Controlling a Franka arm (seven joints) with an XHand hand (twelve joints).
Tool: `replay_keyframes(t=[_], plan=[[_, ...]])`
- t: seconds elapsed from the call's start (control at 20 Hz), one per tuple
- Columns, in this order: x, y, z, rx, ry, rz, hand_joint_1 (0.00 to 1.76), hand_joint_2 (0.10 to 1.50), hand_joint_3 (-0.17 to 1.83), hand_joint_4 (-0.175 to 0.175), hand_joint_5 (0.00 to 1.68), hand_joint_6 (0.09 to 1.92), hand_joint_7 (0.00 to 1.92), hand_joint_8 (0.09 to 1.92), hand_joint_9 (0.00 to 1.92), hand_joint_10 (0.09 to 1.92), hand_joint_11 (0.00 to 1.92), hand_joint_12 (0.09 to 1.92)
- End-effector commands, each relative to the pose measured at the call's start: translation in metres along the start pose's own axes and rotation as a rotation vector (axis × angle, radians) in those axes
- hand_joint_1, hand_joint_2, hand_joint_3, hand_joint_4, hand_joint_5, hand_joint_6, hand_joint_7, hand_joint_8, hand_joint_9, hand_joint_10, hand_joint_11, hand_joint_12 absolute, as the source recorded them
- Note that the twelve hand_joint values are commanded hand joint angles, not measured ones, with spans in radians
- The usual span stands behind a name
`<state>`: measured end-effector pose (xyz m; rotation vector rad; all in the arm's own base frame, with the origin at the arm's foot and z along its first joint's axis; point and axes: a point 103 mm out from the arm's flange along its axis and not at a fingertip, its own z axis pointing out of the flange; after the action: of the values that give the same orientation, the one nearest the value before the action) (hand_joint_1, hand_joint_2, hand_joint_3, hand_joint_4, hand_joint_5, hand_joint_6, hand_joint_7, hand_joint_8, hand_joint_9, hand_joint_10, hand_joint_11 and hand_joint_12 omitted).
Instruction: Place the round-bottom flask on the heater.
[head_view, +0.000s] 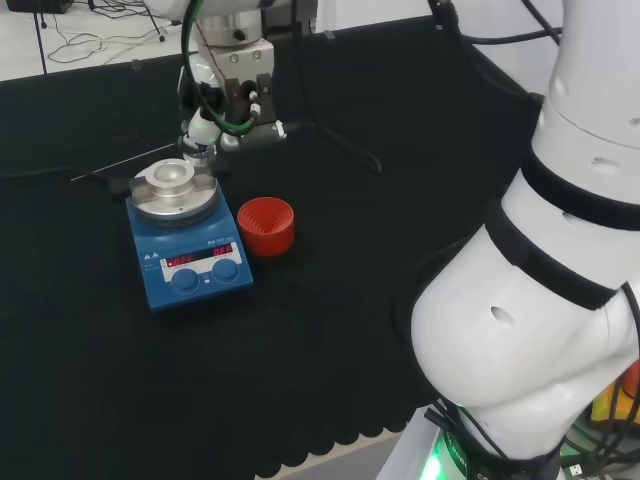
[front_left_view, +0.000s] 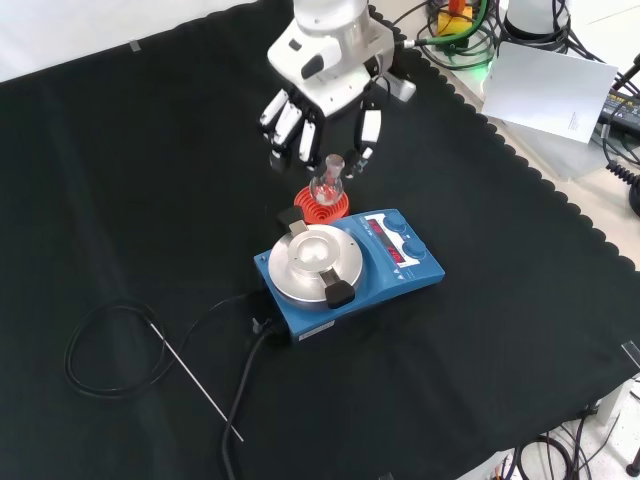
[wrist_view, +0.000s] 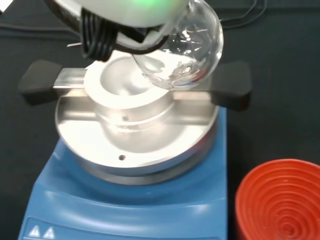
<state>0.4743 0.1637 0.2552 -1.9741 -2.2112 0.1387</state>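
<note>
**Flask held in the air beside the heater**

The hand (front_left_view: 318, 115) grips the flask (front_left_view: 327, 182), fingers (front_left_view: 366, 135) curled down around its neck, the round bulb hanging below them. In the front view the flask hangs just beyond the heater (front_left_view: 345, 270), in front of the red stand (front_left_view: 322, 210). From the wrist, the clear bulb (wrist_view: 182, 52) sits above the far edge of the heater's metal bowl (wrist_view: 127, 92), apart from it, with the stand (wrist_view: 280, 200) empty beside the heater. From the head, the hand (head_view: 205, 125) hovers just behind the heater (head_view: 185, 235) on the bench (head_view: 330, 330).
</note>
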Motion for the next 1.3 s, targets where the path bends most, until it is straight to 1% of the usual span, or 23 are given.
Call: replay_keyframes(t=[0.05, 0.25, 0.8, 0.85, 0.9, 1.0, 1.05, 1.1, 1.2, 1.3], plan=[[0.015, 0.019, 0.013, 0.051, 0.01, -0.015, 1.09, 0.66, 0.8, 0.175, 1.12, 1.0, 0.43, 0.69, 0.68, 0.6, 0.35, 1.35], [0.023, 0.028, 0.014, 0.056, -0.003, -0.022, 1.09, 0.65, 0.8, 0.175, 1.12, 1.0, 0.43, 0.69, 0.68, 0.6, 0.35, 1.35], [0.032, 0.046, 0.019, 0.079, -0.005, -0.052, 1.09, 0.65, 0.8, 0.175, 1.13, 1.0, 0.42, 0.7, 0.68, 0.61, 0.35, 1.35], [0.016, 0.043, 0.017, 0.076, 0.015, -0.057, 1.09, 0.65, 0.8, 0.175, 1.13, 1.0, 0.42, 0.7, 0.68, 0.61, 0.35, 1.35], [0.011, 0.043, 0.017, 0.076, 0.014, -0.055, 1.09, 0.65, 0.81, 0.175, 1.13, 1.0, 0.42, 0.7, 0.68, 0.61, 0.35, 1.35], [0.015, 0.045, 0.018, 0.086, 0.006, -0.054, 1.09, 0.65, 0.81, 0.175, 1.13, 1.0, 0.42, 0.7, 0.68, 0.61, 0.36, 1.35], [0.011, 0.045, 0.018, 0.087, 0.019, -0.059, 1.09, 0.65, 0.81, 0.175, 1.13, 1.0, 0.42, 0.7, 0.68, 0.61, 0.36, 1.35], [0.011, 0.046, 0.019, 0.089, 0.016, -0.06, 1.09, 0.65, 0.81, 0.175, 1.13, 1.0, 0.42, 0.7, 0.68, 0.61, 0.36, 1.35], [0.016, 0.05, 0.021, 0.095, -0.007, -0.061, 1.09, 0.65, 0.81, 0.175, 1.13, 1.0, 0.42, 0.7, 0.68, 0.61, 0.36, 1.35], [0.025, 0.054, 0.024, 0.103, -0.01, -0.059, 1.09, 0.65, 0.81, 0.175, 1.13, 1.0, 0.42, 0.7, 0.68, 0.61, 0.36, 1.35]])
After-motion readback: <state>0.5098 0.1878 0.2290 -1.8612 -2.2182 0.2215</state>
